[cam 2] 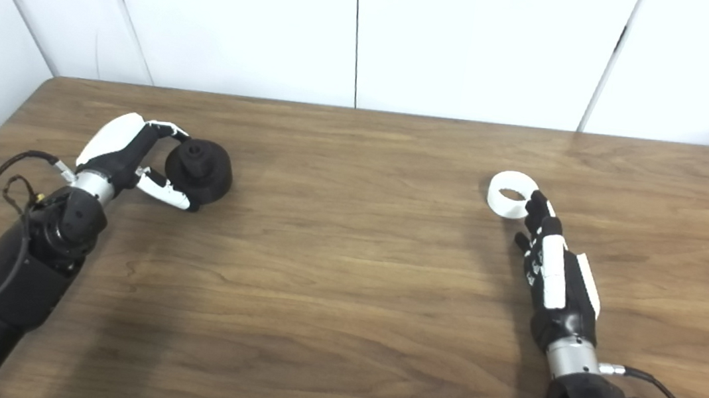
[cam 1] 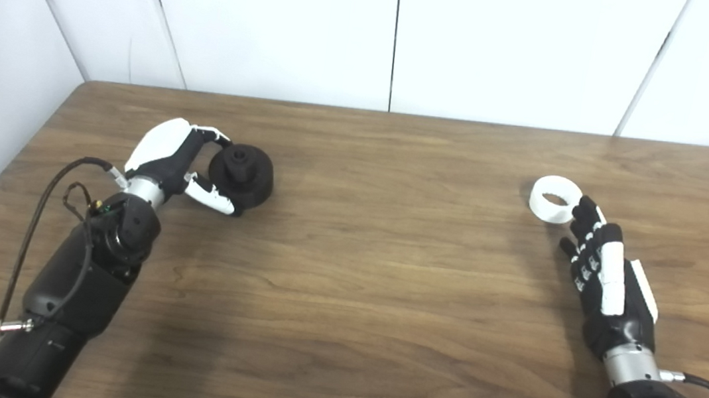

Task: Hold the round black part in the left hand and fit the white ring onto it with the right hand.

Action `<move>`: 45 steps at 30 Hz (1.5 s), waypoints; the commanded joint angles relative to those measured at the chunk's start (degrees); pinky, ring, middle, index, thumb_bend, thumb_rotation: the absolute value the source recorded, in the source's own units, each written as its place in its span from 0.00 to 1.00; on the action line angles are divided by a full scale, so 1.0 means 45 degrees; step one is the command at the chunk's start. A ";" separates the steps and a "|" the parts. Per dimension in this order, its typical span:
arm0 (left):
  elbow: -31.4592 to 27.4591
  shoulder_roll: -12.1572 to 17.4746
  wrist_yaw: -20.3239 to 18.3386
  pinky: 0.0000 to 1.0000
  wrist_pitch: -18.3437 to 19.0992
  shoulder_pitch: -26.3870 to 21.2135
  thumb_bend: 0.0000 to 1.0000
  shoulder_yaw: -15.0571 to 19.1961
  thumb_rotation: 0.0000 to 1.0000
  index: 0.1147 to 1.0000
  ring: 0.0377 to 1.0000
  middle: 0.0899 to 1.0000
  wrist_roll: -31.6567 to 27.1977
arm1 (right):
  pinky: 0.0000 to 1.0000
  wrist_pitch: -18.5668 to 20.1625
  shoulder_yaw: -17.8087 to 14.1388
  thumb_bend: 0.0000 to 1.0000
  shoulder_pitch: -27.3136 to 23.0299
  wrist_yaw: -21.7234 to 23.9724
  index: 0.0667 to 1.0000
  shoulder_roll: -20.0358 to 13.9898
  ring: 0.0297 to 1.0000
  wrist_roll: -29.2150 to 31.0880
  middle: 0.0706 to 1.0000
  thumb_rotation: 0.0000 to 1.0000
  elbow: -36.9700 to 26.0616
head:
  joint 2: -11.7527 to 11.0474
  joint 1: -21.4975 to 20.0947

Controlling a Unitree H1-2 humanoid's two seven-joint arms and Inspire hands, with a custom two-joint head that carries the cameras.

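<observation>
Above the wooden table (cam 1: 372, 281), both arms enter from the near edge and lie well apart, one toward each side.

Left side: the left hand (cam 1: 175, 162) lies low over the tabletop with its white back turned up. Its fingers (cam 1: 211, 135) curl over the far side of the round black part (cam 1: 242, 175), and its thumb (cam 1: 213, 196) reaches along the near side. The part sits in the gap between fingers and thumb. The fingertips appear to touch its rim, and the thumb tip lies against its near lower edge. The spread is medium, matched to the width of the part. The part stands on the table with its raised centre hub facing up; whether it is clamped firmly or only cradled cannot be told. A black cable (cam 1: 55, 191) loops beside the left wrist.

Centre: bare wood grain lies between the two hands.

Right side: the right hand (cam 2: 553, 275) is held on edge, thumb side up, fingers extended and close together, pointing away from the near edge. The white ring (cam 2: 510, 194) rests on the table just beyond the fingertips (cam 2: 535, 203), its opening facing upward. The foremost fingertips touch or nearly touch the near wall of the ring; contact cannot be confirmed. No finger wraps around the ring or passes through its opening, so the hand holds nothing.
</observation>
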 commanded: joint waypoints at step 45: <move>-0.3963 -0.1240 -0.1467 0.86 -0.1054 0.2160 0.77 -0.1801 0.25 0.56 0.94 0.85 0.0199 | 1.00 0.0131 0.0117 0.72 -0.0521 -0.0084 0.98 0.0021 1.00 -0.0193 0.98 1.00 -0.0400 | 0.0333 -0.0196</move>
